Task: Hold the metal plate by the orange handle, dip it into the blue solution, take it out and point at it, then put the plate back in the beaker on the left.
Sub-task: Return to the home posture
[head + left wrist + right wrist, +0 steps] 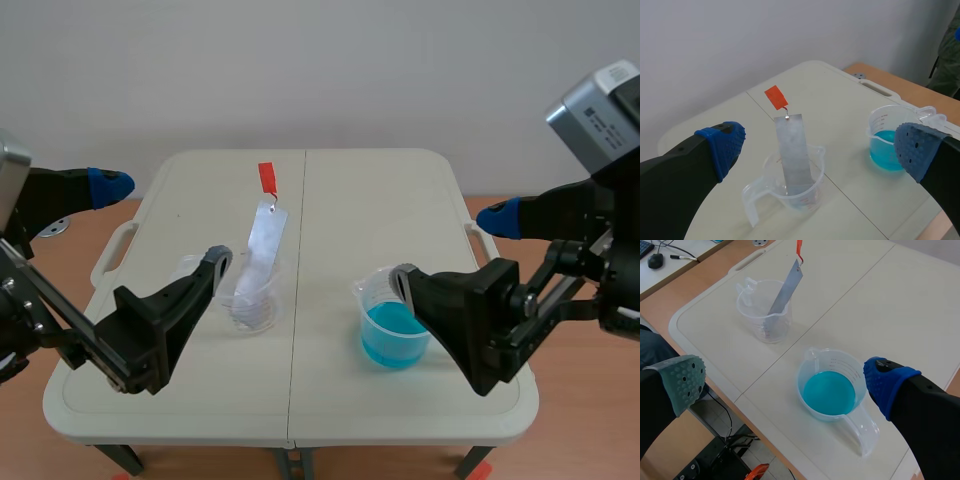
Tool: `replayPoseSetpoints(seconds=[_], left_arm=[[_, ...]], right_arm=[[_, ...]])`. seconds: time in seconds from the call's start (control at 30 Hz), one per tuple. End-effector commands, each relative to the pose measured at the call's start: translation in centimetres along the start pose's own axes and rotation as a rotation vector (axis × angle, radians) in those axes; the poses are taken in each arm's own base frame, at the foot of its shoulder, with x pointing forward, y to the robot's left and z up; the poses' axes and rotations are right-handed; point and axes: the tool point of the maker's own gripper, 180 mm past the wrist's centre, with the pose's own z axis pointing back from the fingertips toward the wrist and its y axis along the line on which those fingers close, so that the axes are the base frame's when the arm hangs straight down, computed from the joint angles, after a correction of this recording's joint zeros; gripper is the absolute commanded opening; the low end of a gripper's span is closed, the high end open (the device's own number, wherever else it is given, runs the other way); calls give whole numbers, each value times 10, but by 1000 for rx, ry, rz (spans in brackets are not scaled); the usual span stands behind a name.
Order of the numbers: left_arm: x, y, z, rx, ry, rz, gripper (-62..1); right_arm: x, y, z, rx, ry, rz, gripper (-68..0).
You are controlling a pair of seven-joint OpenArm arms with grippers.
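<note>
A metal plate (262, 250) with an orange handle (267, 178) leans upright in a clear beaker (255, 295) left of the table's middle. A second beaker (393, 325), holding blue solution (829, 392), stands to the right. My left gripper (163, 225) hovers open on the near left side of the clear beaker. In the left wrist view the plate (795, 155) and handle (775, 97) stand ahead, between its spread fingers (725, 145). My right gripper (450, 250) is open, just right of the blue beaker. Its fingers (887, 382) point mostly sideways and are not around that beaker (860, 435).
The white folding table (350, 200) has a seam down its middle and carry handles at both sides. A wood-coloured desktop surrounds it. A neighbouring desk (670, 265) with a mouse lies beyond the table's left edge.
</note>
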Motion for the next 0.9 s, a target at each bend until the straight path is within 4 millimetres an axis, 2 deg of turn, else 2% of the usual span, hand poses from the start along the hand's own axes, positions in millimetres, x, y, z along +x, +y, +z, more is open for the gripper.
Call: replayPoseSetpoints(seconds=[0.0,0.87], left_arm=[[4,0,1,6,-18,6,14],[4,0,1,6,-18,6,14]], right_arm=[[13,1,1,6,-34,31,-12],[8,1,1,5,-9,31,-12]])
